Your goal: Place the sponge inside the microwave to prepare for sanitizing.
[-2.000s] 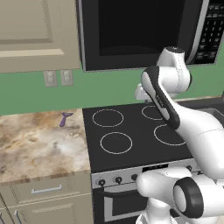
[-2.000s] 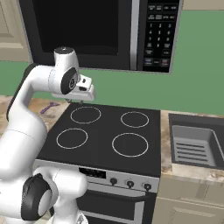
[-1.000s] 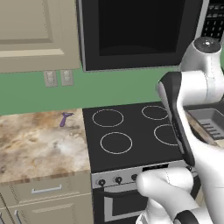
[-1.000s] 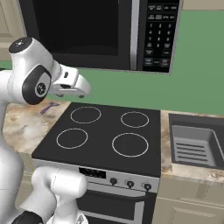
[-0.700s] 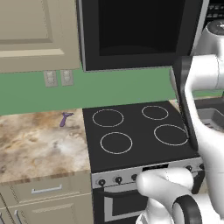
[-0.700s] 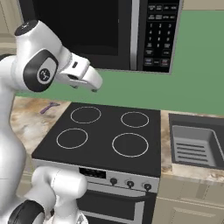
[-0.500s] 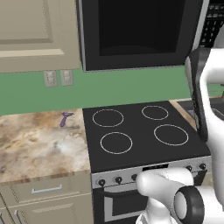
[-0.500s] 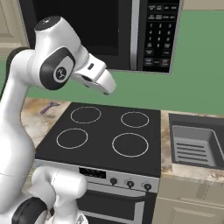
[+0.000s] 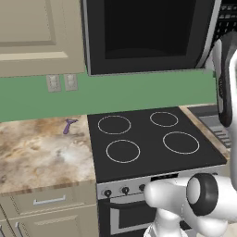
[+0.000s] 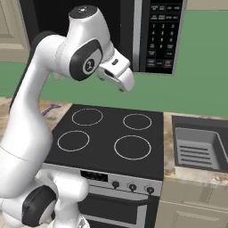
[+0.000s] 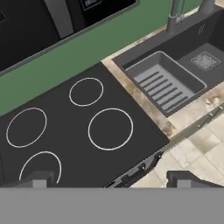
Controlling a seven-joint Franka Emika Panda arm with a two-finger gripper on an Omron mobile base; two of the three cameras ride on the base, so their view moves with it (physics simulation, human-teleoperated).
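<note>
The microwave (image 9: pixel 148 34) hangs above the stove, black with silver trim, and its dark cavity faces me. Its keypad strip (image 10: pixel 162 35) is on the right side. The sponge is out of view. My gripper (image 10: pixel 126 84) is held high over the front of the stove, just below and in front of the microwave, pointing down and to the right. In the hand view my gripper (image 11: pixel 111 179) is open, with only the stove edge and floor between its fingertips (image 11: pixel 37 178).
The black stove (image 9: pixel 152 139) has several ring burners. A small purple object (image 9: pixel 69 126) lies on the marble counter (image 9: pixel 41 152) to its left. A dark sink (image 10: pixel 200 147) with a grey rack (image 11: pixel 164 85) sits to the right. Beige cabinets (image 9: pixel 37 37) flank the microwave.
My arm has swung up and to the right, carrying the hand from the left of the stove to in front of the microwave. The gripper has stayed open.
</note>
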